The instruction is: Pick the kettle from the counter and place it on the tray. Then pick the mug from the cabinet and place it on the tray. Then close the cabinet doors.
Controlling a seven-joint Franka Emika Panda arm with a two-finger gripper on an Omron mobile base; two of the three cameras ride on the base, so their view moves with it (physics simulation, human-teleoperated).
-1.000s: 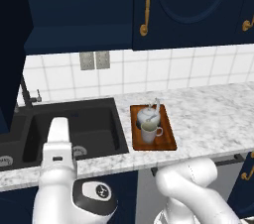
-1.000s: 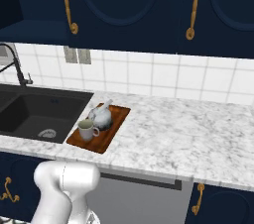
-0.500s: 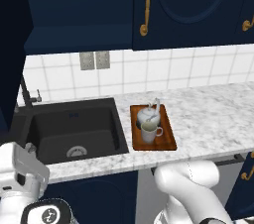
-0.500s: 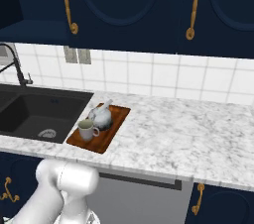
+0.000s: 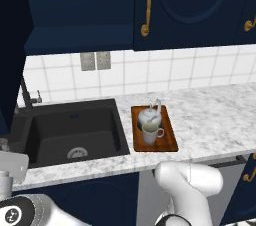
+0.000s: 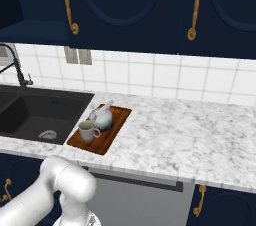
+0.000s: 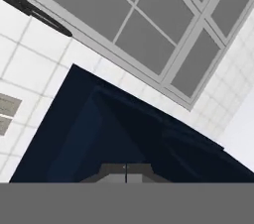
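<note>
The two-finger gripper [image 7: 125, 168] is clenched with nothing between its tips, close before a dark navy cabinet door panel [image 7: 124, 134]. On the speckled marble-look counter [image 5: 210, 115], the reddish-brown wooden tray [image 5: 170, 142] holds the beige mug [image 5: 150, 133] — just behind it, touching or nearly so, the white-grey kettle [image 5: 150, 115]. Beside the tray lies the black sink [image 5: 70, 130]. Above, the navy wall cabinet doors with gold handles [image 6: 130, 5] stand shut; one door at the left is open.

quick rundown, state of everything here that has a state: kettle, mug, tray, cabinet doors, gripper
kettle: upright on the tray, behind the mug
mug: upright on the tray, handle to the right in the left base view
tray: flat on the counter, right of the sink
cabinet doors: one left door open
gripper: shut, empty
</note>
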